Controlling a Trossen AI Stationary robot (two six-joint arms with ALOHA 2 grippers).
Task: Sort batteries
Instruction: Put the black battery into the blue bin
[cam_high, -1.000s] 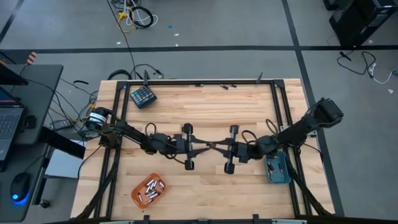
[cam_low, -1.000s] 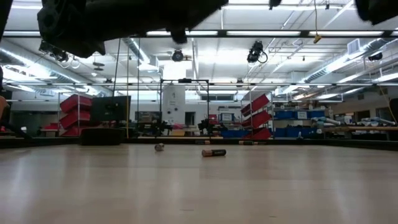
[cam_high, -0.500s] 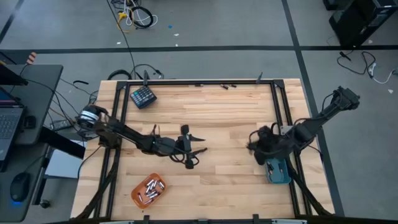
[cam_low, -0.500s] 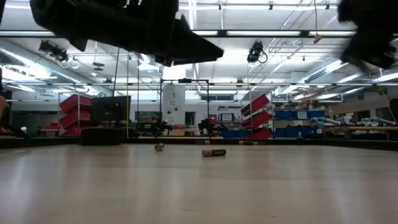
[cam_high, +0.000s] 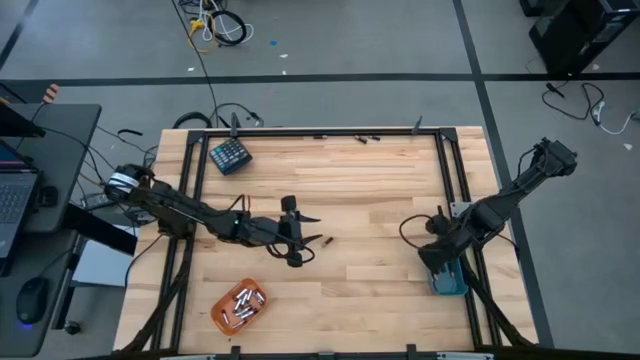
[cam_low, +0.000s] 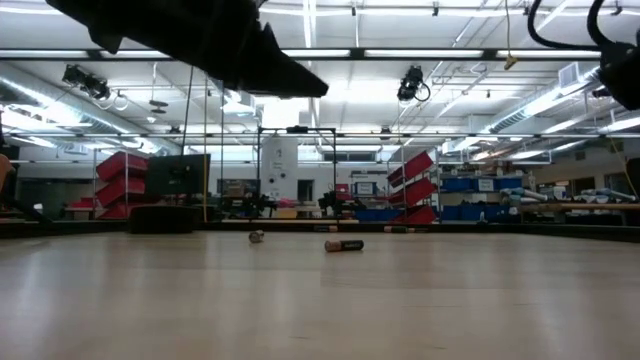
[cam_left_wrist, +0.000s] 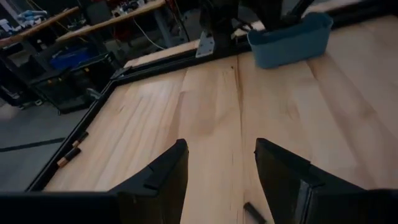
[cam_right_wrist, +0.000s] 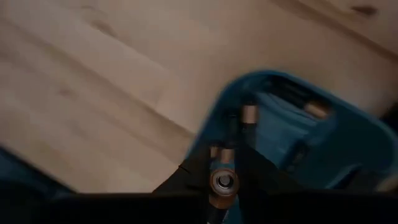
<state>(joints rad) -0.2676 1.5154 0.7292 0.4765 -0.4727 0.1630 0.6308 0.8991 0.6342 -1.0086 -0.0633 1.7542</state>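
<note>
My left gripper (cam_high: 310, 234) is open and empty over the middle of the table; it also shows in the left wrist view (cam_left_wrist: 221, 180). One small dark battery (cam_high: 323, 241) lies on the wood just ahead of its fingertips and shows low between the fingers in the left wrist view (cam_left_wrist: 254, 211). My right gripper (cam_high: 438, 250) is shut on a battery (cam_right_wrist: 222, 180) over the blue tray (cam_high: 448, 277) at the table's right. That tray holds a few batteries (cam_right_wrist: 249, 114). An orange tray (cam_high: 238, 305) near the front left holds several batteries. My right gripper pinches a battery between its two fingers (cam_right_wrist: 199, 169). The battery's round pale end (cam_right_wrist: 222, 180) faces the wrist camera. It is lifted clear, over the near rim of the blue tray (cam_right_wrist: 211, 134).
A dark teal keypad-like block (cam_high: 230, 155) lies at the far left of the table. A few loose batteries (cam_high: 365, 138) lie along the far edge, and two show in the low view (cam_low: 343, 245). Black frame rails (cam_high: 450, 180) border the table.
The two grippers met at the table's middle a second ago. My right gripper has drawn away toward the right edge and now stands over the blue tray. My left gripper has stayed near the middle.
</note>
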